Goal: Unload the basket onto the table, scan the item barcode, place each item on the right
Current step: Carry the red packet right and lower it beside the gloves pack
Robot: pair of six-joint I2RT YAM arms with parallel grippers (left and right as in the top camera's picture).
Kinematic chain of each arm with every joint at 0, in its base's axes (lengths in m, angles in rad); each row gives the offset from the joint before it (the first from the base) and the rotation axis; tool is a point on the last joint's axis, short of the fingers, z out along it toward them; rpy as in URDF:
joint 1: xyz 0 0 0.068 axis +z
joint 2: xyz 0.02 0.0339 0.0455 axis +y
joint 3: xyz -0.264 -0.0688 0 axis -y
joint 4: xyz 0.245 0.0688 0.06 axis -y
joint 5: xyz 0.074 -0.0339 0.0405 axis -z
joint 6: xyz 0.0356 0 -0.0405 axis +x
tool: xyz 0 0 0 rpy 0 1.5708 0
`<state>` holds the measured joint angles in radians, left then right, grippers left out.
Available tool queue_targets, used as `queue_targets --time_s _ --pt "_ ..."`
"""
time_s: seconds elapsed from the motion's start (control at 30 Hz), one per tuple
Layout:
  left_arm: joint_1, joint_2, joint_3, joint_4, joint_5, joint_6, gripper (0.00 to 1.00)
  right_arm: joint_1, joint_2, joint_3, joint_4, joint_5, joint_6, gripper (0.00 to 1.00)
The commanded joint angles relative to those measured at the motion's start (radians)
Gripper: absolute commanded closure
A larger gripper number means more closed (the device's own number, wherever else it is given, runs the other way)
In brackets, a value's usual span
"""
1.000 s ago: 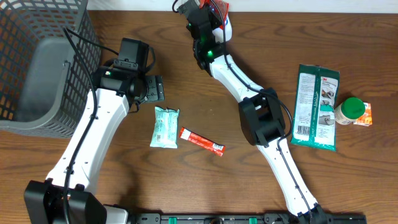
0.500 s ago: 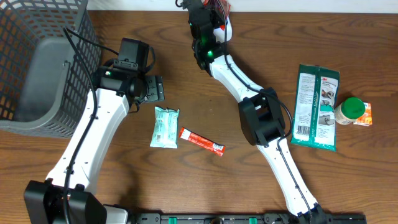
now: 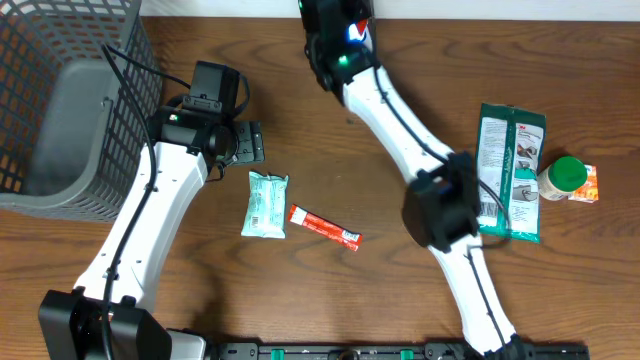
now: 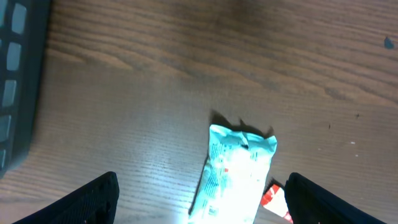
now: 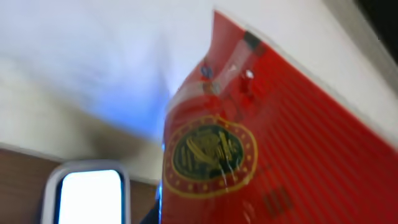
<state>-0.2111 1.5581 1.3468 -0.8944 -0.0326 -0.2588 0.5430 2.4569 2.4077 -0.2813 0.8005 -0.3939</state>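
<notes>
The right pincer (image 3: 345, 25) is clamped on a glossy red foil packet (image 5: 261, 137) with a round gold emblem, at the far edge of the wood-grain table (image 3: 330, 300). The left pincer (image 3: 247, 142) gapes wide near a crinkled teal wrapper (image 3: 266, 204).

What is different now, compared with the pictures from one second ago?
The right arm swung its elbow to its right and pushed its wrist toward the far edge of the table, still holding the red packet. The left arm, the pale green packet, the red sachet and the green pouch stayed put.
</notes>
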Motion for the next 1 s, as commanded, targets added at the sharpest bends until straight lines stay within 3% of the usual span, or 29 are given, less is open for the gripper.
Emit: queue_targets --time_s 0.0,0.17,0.27,0.57,0.73,0.97 --pt "0.002 0.011 -0.003 -0.002 -0.013 -0.005 0.14 0.002 -0.153 0.013 -0.221 0.052 0.232 0.99" --pt "0.002 0.011 -0.003 -0.002 -0.013 -0.005 0.14 -0.034 -0.299 0.013 -0.665 -0.167 0.474 0.99" --pt "0.002 0.011 -0.003 -0.002 -0.013 -0.005 0.15 -0.082 -0.378 0.013 -0.868 -0.364 0.533 0.99" --pt "0.002 0.011 -0.003 -0.002 -0.013 -0.005 0.14 -0.261 -0.452 0.012 -1.216 -0.67 0.531 0.99" --pt "0.002 0.011 -0.003 -0.002 -0.013 -0.005 0.15 -0.361 -0.449 -0.058 -1.283 -0.715 0.525 0.99" --pt "0.002 0.011 -0.003 -0.002 -0.013 -0.005 0.14 -0.455 -0.449 -0.291 -1.2 -0.844 0.399 0.99"
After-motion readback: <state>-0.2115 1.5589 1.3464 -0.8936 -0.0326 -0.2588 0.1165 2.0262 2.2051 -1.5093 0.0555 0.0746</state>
